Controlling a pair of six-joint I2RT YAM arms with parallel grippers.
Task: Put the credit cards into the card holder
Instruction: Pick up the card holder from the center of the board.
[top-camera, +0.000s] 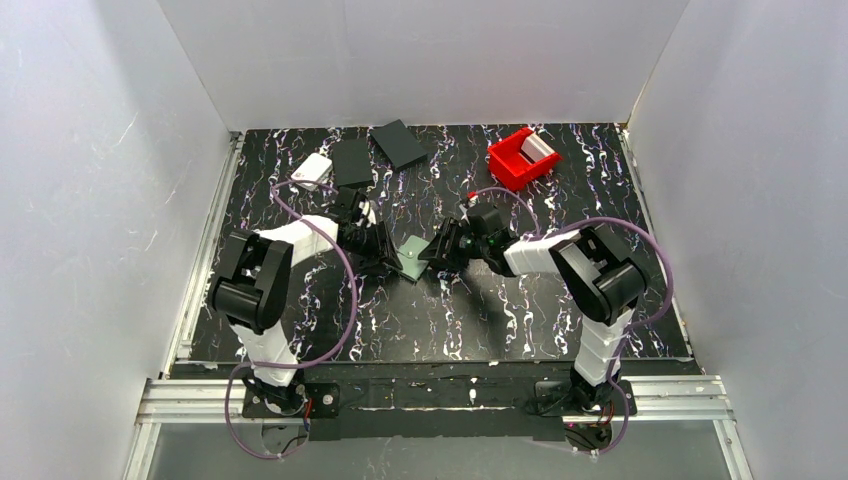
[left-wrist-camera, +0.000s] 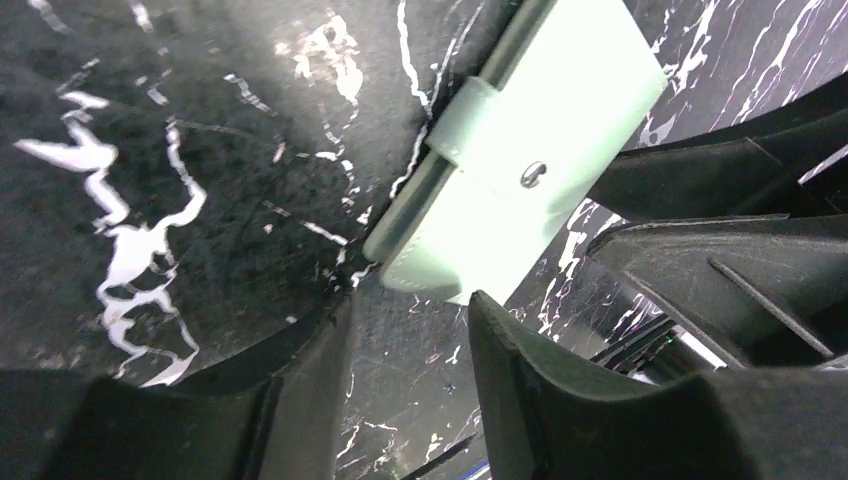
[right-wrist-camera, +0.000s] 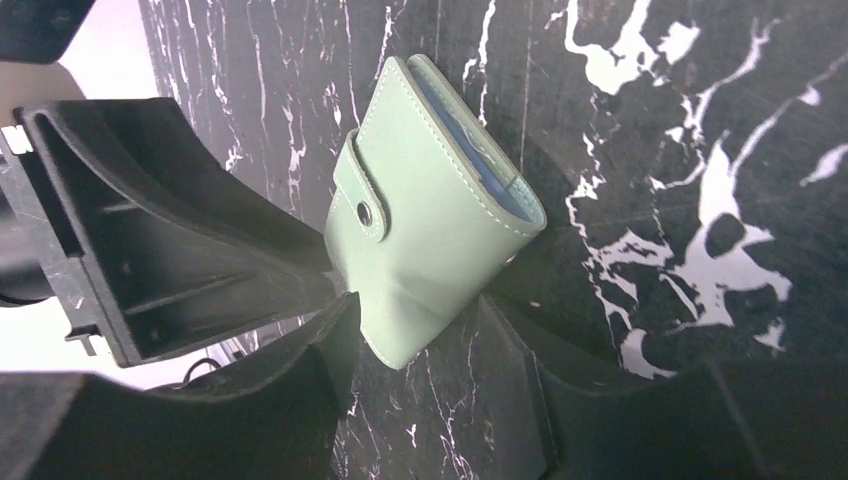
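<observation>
White walls close in a black table (top-camera: 450, 320) veined with white like marble. Near its middle sits a sage-green folding wallet (top-camera: 413, 257) (left-wrist-camera: 520, 150) (right-wrist-camera: 430, 220). It is closed, with its strap fastened by a small metal snap (right-wrist-camera: 364, 212) and a strip of blue lining showing along one edge. The two arms meet at it from opposite sides. The right pincer (top-camera: 432, 258) (right-wrist-camera: 415, 320) has one corner of the wallet between its still-open black fingers. The left pincer (top-camera: 393, 258) (left-wrist-camera: 410, 310) stands spread, with another corner of the wallet at the mouth of its gap. Toward the far left corner sit a white rounded-corner box (top-camera: 313, 170) and two flat black rectangles (top-camera: 352, 162) (top-camera: 399, 143). Toward the far right corner stands a red plastic bin (top-camera: 508, 160) holding something white.
</observation>
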